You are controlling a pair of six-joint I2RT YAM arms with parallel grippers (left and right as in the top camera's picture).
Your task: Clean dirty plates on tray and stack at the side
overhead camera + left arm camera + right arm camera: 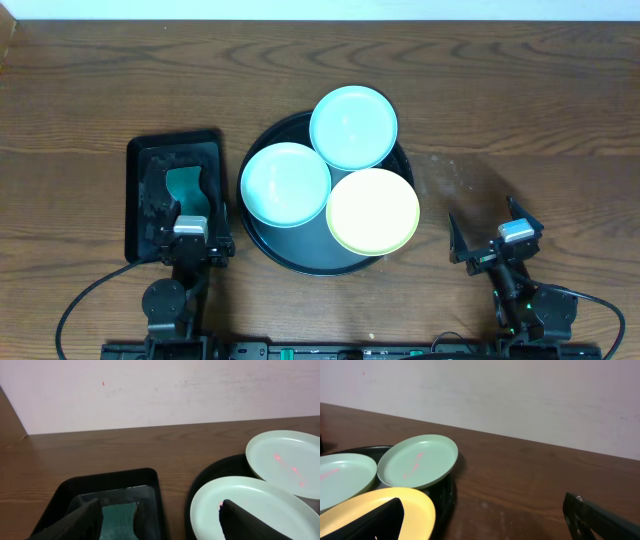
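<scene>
Mint and yellow plates (285, 184) on black tray (300, 252); left gripper (183, 188), right gripper (487, 224) gape empty.

3 plates (285, 183) on tray (300, 246).

My left gripper (183, 192): jaws spread wide, nothing between them, fingers (75, 522) pointing forward, low and level. My right gripper (482, 210): likewise wide and empty, wrist angled a little toward my left side, fingers (365, 522) showing at the lower corners of its wrist view. Both arms folded back close to their bases, well apart from each other.
</scene>
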